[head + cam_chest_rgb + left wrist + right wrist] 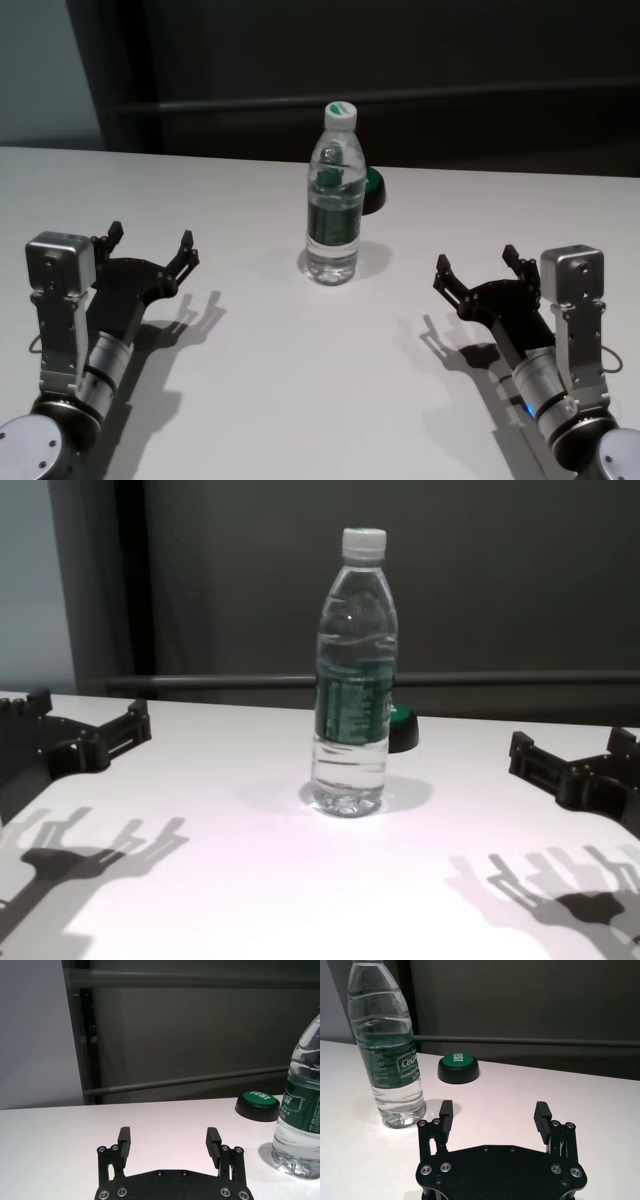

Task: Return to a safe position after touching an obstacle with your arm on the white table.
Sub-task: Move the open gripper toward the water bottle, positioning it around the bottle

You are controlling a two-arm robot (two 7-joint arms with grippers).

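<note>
Centrally, water bottle (334, 196) stood upright on white table (300, 380); green-topped puck (373, 190) seen just behind it; left gripper (150, 248) held wide open, empty, well apart from bottle; right gripper (477, 268) likewise spread wide, nothing held.
</note>
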